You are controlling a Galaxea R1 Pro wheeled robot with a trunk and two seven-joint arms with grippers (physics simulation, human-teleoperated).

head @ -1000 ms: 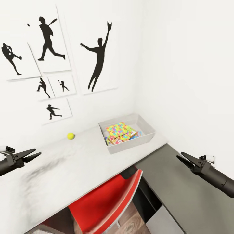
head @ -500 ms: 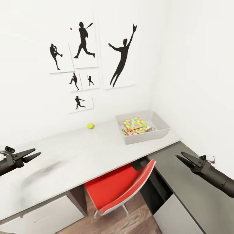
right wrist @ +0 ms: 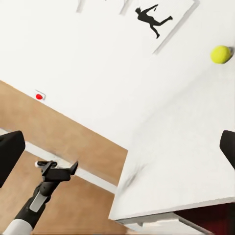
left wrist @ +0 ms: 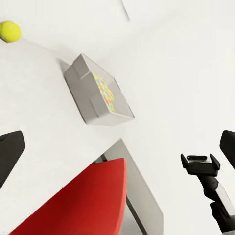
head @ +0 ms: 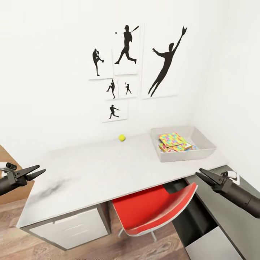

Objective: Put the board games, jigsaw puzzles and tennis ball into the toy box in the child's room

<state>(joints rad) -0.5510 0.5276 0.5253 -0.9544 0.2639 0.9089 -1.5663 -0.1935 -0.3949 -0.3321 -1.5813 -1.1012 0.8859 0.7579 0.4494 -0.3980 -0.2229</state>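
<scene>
Table: long pale white-grey table against the white wall, dark smudge near its left end, white drawer unit under that end.
Toy box: shallow pale grey translucent tray sitting on the table's far right corner, tucked near where the two walls meet; seen from outside in the left wrist view.
Inside the box: bright jigsaw sheet in yellow, pink, blue and green lying on top, tilted a bit; colourful edges of flat printed boxes peeking out underneath. Can't tell how many are stacked there.
Tennis ball: small yellow-green ball out on the table top, close to the back wall, left of the tray and well apart from it; also in both wrist views.
Left gripper: black gripper hovering off the table's left end, jaws parted wide, holding nothing.
Right gripper: black gripper over the lower dark-grey-topped cabinet by the table's right end, jaws wide apart, empty too.
Chair: glossy red chair pushed part way under the table, between drawer unit and cabinet.
Wall: set of white posters with black baseball-player silhouettes above the ball.
Floor: wood planks at lower left.
</scene>
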